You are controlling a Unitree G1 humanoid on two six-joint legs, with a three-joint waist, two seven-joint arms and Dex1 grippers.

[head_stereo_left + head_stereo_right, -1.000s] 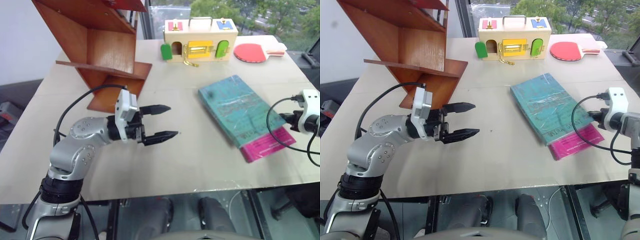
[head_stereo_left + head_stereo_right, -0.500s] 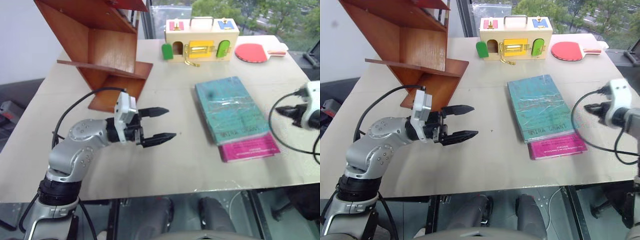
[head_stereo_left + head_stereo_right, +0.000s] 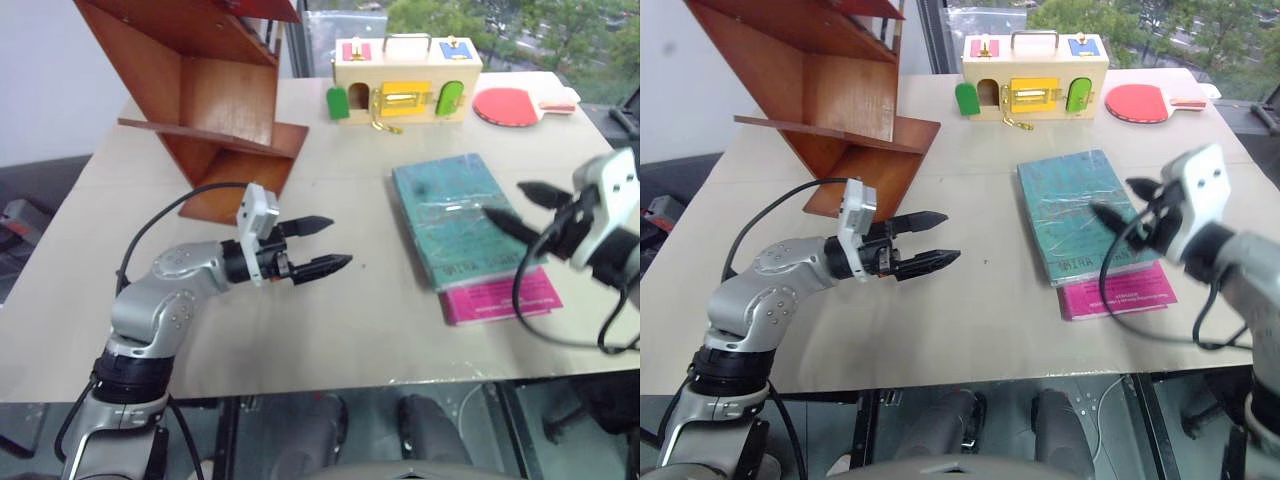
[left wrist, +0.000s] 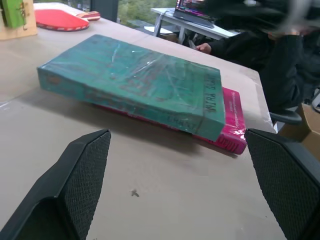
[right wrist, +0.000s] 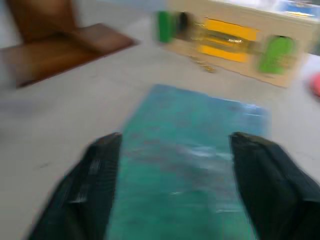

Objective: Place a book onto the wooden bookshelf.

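While my two hands are spread and empty above the bench (image 3: 330, 340), the book (image 3: 458, 215) lies flat on the bench's right half, stacked on a pink book (image 3: 500, 296) whose edge sticks out at the near end. My right hand (image 3: 523, 207) moves fast and high over the teal cover with its black fingers wide, gripping nothing. My left hand (image 3: 325, 246) hangs level over bare bench, fingers apart, aimed across at the book's long left side; judging by that pose, it is set to take the book by that side. The book's long axis runs away from me toward the pale box with coloured doors (image 3: 403, 82) at the back, angled slightly to the left, with the lettered end nearest me. The wooden bookshelf (image 3: 215, 105) stands well apart at the back left, its slanted boards open toward the bench, so the book has to travel across. A red paddle (image 3: 510, 103) rests beside the box.
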